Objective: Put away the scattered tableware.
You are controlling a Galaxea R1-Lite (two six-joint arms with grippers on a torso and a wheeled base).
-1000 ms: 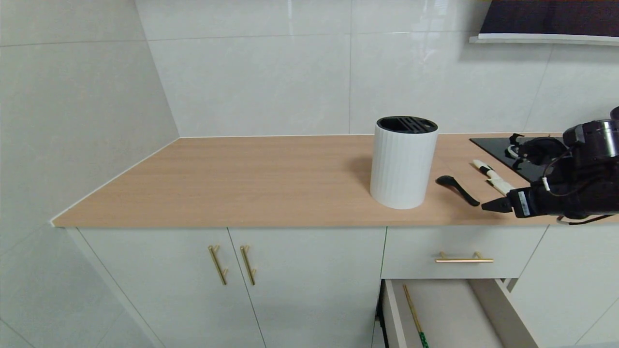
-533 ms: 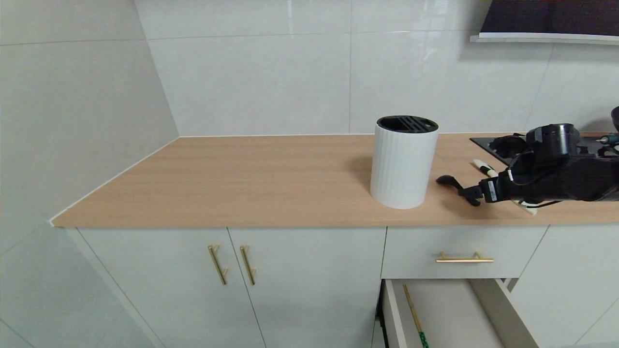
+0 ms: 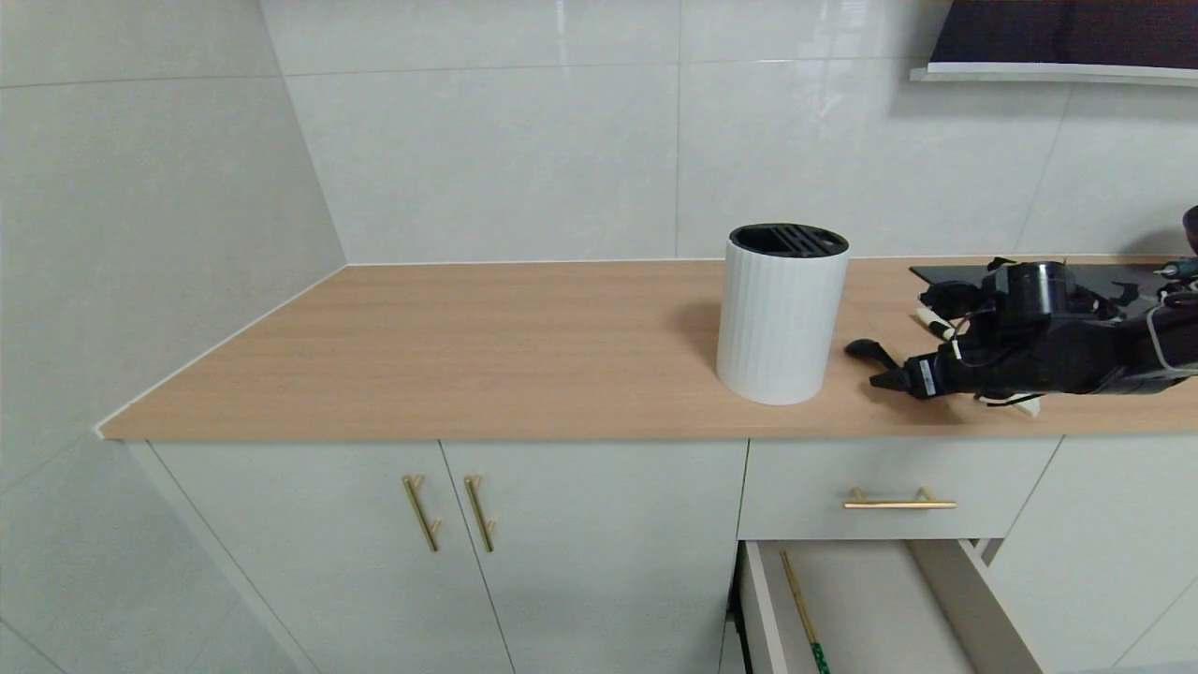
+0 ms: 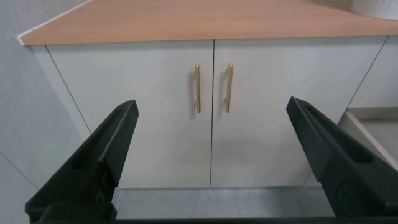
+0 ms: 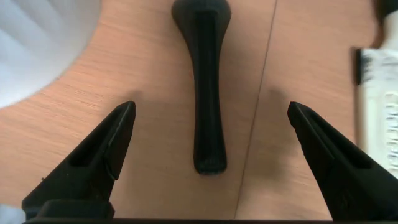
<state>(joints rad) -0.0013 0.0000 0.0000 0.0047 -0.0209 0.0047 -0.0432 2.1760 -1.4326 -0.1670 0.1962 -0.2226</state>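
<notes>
Black slim plastic spoon [image 3: 861, 350] lies flat on light wooden worktop [image 3: 515, 346]. L claw [image 4: 211, 106]: wide open, empty, facing white cupboard doors [image 4: 155, 124]. White ribbed cylindrical holder [image 3: 781, 318] stands just L of spoon. R claw [image 5: 208, 118]: wide open, straddling handle, no grip yet. Spoon prob. light, stiff, smooth; pinch mid-handle, low. White-handled utensil [image 5: 379, 106] just R.

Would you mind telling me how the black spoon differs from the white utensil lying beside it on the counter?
The black spoon is all black; the white utensil is white with a dark band. The spoon lies nearer the ribbed white holder, the utensil farther from it. The spoon sits between the fingers of the open right hand, the utensil outside them. Both lie flat on the wooden counter.
</notes>
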